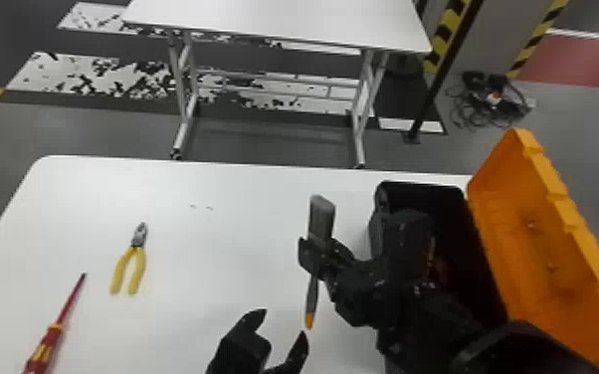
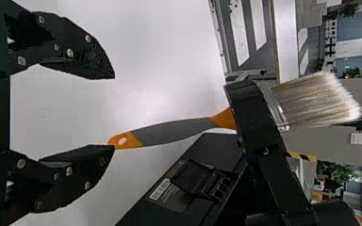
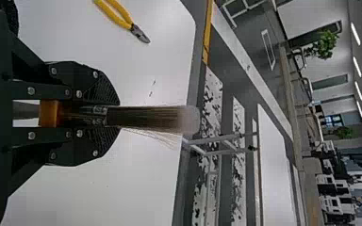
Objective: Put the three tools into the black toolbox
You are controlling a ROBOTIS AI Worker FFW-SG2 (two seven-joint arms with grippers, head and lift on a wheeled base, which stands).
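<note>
While our right gripper (image 1: 313, 247) clenches the paintbrush (image 1: 312, 293) between its fingers, we see the bristles pointing to the far side and the handle to the near side, left of the black toolbox (image 1: 423, 188). We hold our left gripper (image 1: 286, 323) spread and empty, its right-hand finger just beside the handle's orange end; we cannot tell if they touch. To the left, we have the yellow pliers (image 1: 118, 271) on the table (image 1: 204, 258), with the red screwdriver (image 1: 68, 304) left and nearer.
</note>
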